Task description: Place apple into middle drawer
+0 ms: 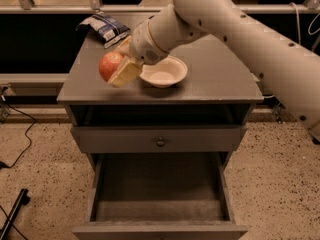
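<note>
The claw (119,65) is pinching the apple (110,65). One yellowish finger (125,73) lies across the fruit's right side, and the other shows partly behind it. The apple hangs clear of the counter (220,81), above its front-left part and just left of the white bowl (163,73). A crumpled chip bag (106,28) lies well apart at the back-left corner.

The relation that matters is where the middle drawer (160,196) lies from the claw. It is pulled out, well below the counter and nearer the camera, and its bare floor sits somewhat right of the apple's present spot. Between the two is the closed drawer front (125,140) with its small knob (160,142), just under the counter's edge.

As I judge it, the pickup is done and the carry is in hand. The claw must travel out past the counter's front edge before it descends, then shift a little right to centre over the open box. Dropping too early risks striking the counter lip or the closed front above.
</note>
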`<state>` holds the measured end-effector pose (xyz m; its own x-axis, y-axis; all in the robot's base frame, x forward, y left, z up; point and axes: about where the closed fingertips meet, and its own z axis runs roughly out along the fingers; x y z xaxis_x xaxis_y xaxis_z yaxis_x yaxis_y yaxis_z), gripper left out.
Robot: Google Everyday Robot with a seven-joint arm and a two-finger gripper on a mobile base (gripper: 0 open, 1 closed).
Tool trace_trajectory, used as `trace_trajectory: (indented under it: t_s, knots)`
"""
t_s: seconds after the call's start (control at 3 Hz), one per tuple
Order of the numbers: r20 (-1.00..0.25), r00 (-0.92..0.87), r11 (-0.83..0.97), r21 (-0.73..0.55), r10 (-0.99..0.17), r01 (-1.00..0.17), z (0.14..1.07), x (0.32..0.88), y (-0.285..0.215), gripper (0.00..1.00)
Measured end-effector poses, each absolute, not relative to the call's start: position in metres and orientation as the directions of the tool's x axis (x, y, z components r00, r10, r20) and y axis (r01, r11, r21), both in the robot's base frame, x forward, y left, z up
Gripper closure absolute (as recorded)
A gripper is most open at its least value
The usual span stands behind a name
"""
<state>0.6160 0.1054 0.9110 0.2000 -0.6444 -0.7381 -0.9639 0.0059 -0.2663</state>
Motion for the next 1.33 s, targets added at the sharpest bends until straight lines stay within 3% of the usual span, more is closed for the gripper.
trace_trajectory:
  t_s: [0.33, 1.0, 1.33]
  knots:
    - [-0.661, 0.288, -0.094, -0.314, -0.693, -0.945, 0.881, 0.574, 0.105, 1.00]
    - [-0.683, 0.307, -0.098, -0.327, -0.663, -0.940, 0.851, 0.563, 0.099, 1.00]
    - [-0.692, 0.332, -0.095, -0.358, -0.641, -0.929, 0.802, 0.539, 0.055, 1.00]
